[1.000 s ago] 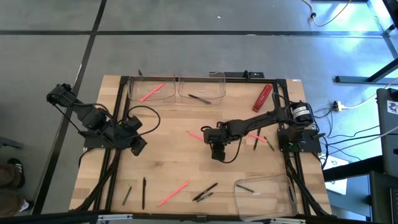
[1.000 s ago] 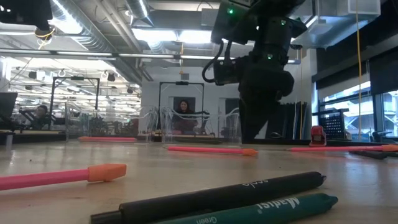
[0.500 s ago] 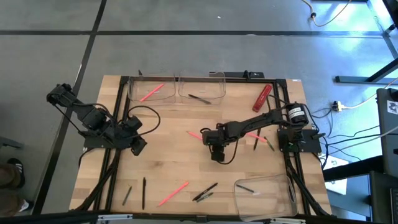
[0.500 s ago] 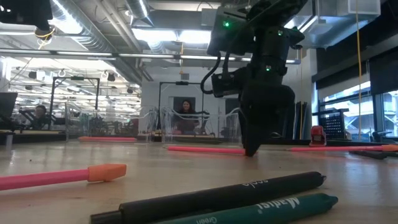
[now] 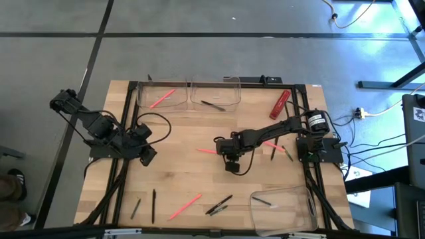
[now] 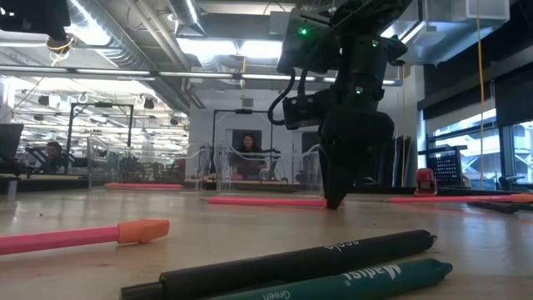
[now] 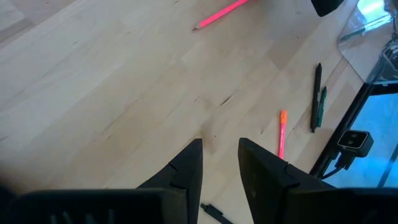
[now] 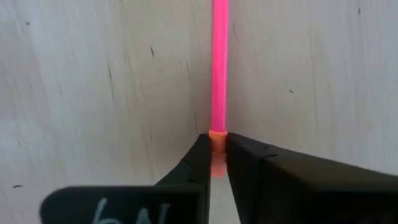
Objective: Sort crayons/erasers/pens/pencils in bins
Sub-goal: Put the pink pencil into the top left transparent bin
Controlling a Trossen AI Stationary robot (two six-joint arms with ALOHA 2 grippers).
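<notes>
pinching the orange end of a pink pencil at mid-worktop, the right tool stands clamped on it; the left tool, fingers apart, waits at the left edge.

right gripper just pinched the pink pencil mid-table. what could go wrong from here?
1. The right gripper holds the pink pencil only at its eraser end, so the long free length may droop, pivot or slip out on the lift.
2. The pencil still lies flat on the table; dragging its tip could twist it loose.
3. It is a long stick, and may catch the rim of the bin with a pink pencil instead of dropping in.
</notes>
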